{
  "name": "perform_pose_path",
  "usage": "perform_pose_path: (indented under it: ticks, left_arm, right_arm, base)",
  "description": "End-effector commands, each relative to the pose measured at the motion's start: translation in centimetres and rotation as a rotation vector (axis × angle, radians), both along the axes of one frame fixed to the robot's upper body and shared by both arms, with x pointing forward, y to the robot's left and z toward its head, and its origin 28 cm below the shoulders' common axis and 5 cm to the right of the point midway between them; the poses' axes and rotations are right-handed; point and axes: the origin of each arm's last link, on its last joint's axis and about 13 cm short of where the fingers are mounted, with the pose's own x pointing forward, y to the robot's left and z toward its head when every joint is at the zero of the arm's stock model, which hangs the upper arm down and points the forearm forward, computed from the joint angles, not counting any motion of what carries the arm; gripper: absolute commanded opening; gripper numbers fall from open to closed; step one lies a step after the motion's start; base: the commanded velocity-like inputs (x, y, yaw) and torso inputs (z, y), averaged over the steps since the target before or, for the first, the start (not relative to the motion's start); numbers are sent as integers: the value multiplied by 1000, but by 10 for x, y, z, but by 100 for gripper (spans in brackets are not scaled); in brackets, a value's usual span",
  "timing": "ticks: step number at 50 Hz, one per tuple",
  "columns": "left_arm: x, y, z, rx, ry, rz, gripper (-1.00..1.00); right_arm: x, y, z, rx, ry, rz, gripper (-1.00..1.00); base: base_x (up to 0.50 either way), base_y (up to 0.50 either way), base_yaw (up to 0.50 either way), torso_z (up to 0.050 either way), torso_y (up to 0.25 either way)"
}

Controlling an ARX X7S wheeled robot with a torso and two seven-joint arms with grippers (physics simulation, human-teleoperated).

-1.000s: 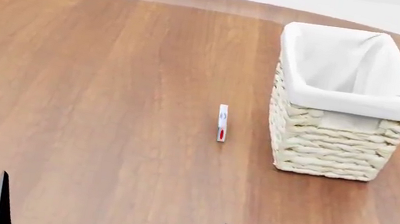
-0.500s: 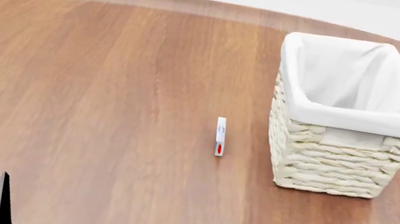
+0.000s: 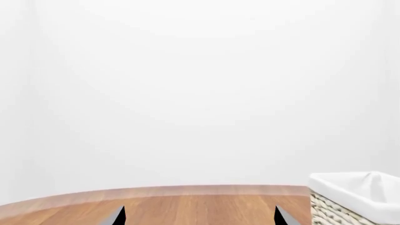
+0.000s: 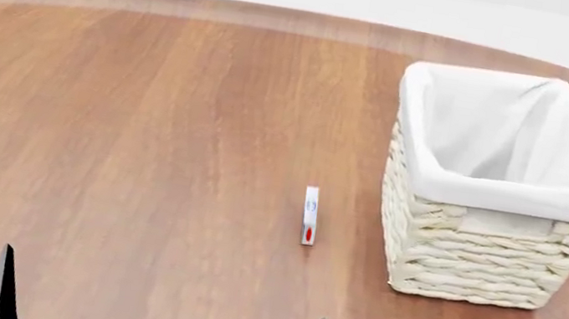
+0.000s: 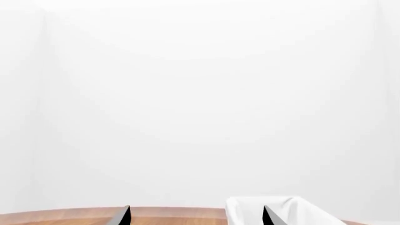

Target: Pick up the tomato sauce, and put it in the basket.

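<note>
Cream wicker basket with white liner standing on the wooden surface, small white-and-red object just beside it, tomato sauce out of sight, left gripper and right gripper both spread wide, holding nothing.

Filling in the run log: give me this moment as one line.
left gripper: open, empty | right gripper: open, empty | basket: upright on table | tomato sauce: not in view

Both grippers' fingers are cut off at the head view's lower edge, only dark tips showing.
</note>
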Motion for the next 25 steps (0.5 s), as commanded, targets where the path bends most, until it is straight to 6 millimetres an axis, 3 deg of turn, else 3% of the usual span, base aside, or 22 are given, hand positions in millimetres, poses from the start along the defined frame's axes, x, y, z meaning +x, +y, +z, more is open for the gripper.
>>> perform_pose_path:
  ticks: [1,25]
  left_arm:
    - [0,0,-1,1,-1,1,100]
    - [-1,0,-1,2,1,2,100]
  right_arm:
    - [0,0,1,1,0,-1,100]
    - [-1,1,0,7,5,2,100]
  base:
    - [137,0,0,0,0]
    - [138,0,0,0,0]
